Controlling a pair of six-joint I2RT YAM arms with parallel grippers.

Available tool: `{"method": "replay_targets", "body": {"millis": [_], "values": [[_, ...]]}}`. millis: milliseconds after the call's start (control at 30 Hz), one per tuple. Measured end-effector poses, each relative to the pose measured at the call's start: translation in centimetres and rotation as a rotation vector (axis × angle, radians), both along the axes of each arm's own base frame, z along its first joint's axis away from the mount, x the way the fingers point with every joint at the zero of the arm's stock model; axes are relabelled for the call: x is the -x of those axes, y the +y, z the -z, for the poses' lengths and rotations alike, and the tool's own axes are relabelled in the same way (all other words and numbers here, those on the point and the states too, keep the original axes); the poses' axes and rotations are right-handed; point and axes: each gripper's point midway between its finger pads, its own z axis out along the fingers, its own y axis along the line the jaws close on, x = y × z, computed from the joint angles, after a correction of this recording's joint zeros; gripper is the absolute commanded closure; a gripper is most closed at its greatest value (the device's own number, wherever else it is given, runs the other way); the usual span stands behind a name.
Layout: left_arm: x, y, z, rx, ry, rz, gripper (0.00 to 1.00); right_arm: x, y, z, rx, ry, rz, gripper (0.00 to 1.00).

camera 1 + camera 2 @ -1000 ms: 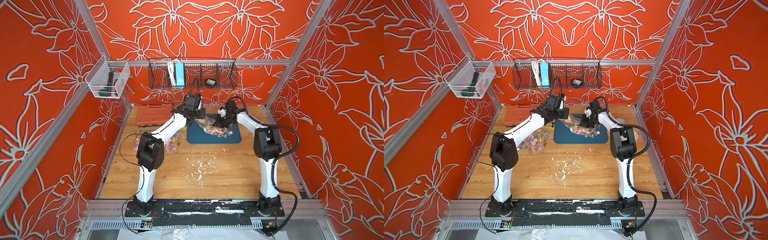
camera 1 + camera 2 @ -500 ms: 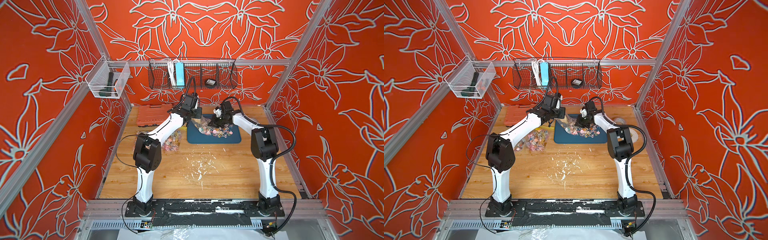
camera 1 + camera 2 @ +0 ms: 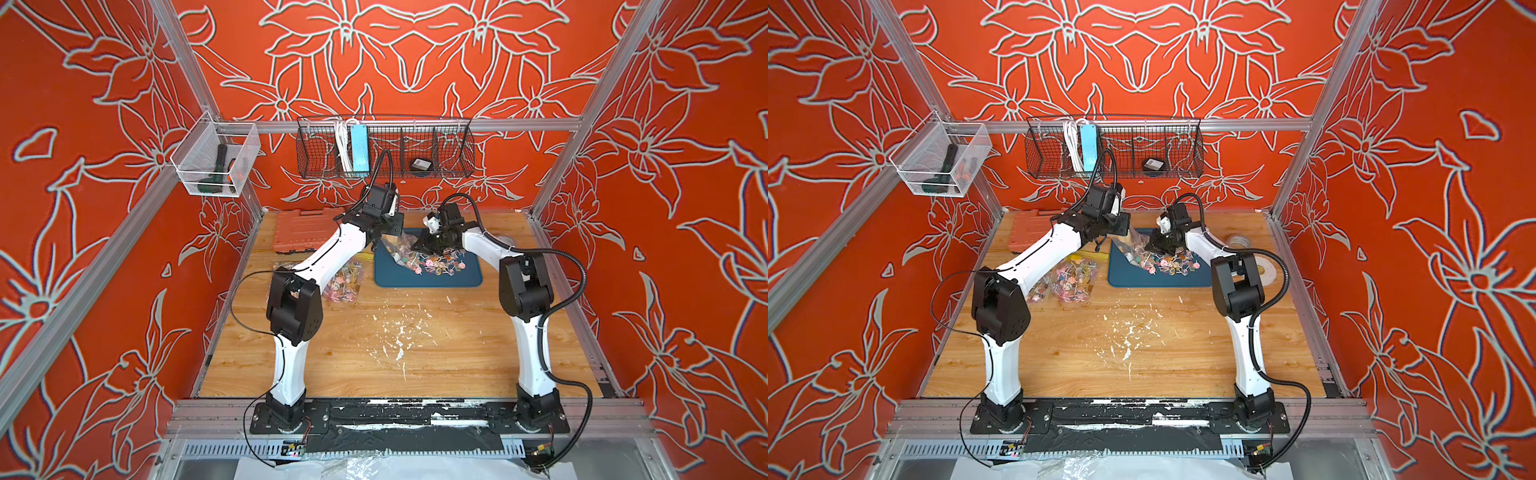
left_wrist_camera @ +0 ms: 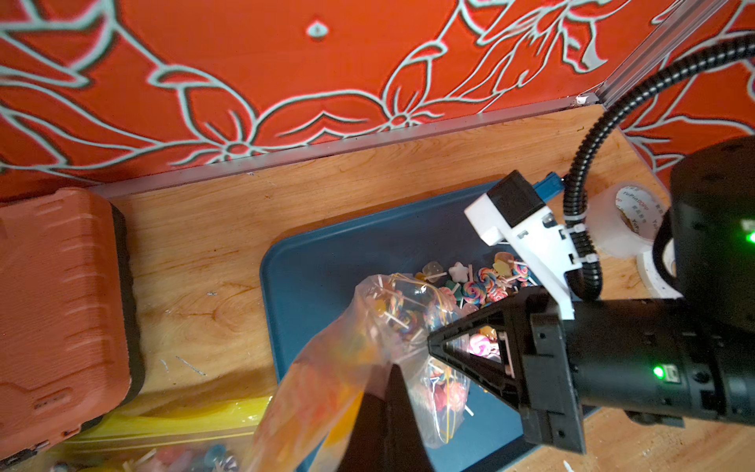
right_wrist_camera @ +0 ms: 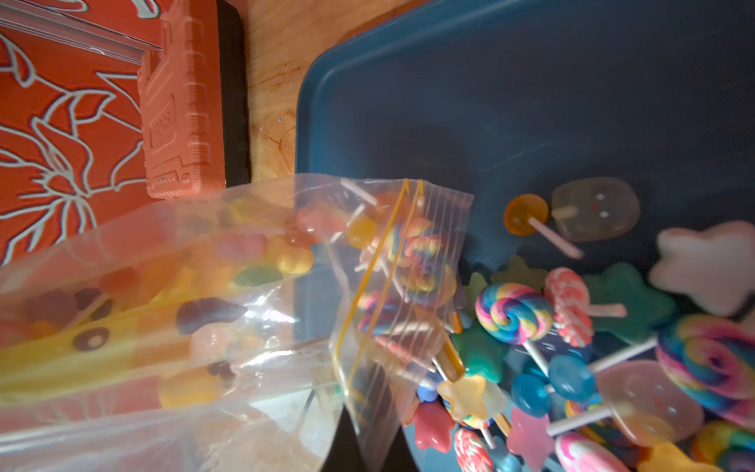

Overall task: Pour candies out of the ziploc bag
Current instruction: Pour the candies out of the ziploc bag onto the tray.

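**Jaws shut on the bag, spill risk**

So the left gripper (image 4: 392,382) and right gripper (image 4: 433,341) each pinch the thin plastic of the ziploc bag (image 5: 228,310). It's tilted over the blue tray (image 5: 531,102) with its mouth low. Lots of candies (image 5: 572,351) lie on the tray, and plenty sit in the bag. My worry: sticks jam across the mouth, or the slick film slips from a pinch and the load dumps over the rim onto the table (image 3: 374,365).
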Motion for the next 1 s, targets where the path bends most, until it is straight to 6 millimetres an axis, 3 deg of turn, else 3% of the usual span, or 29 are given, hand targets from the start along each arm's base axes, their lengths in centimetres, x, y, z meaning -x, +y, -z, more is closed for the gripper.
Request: {"method": "replay_targets", "body": {"millis": [1000], "values": [[1.1, 1.3, -1.3, -0.089, 0.021, 0.004, 1.00, 0.4, 4.0, 0.0, -0.103, -0.016, -0.067, 1.00]]}}
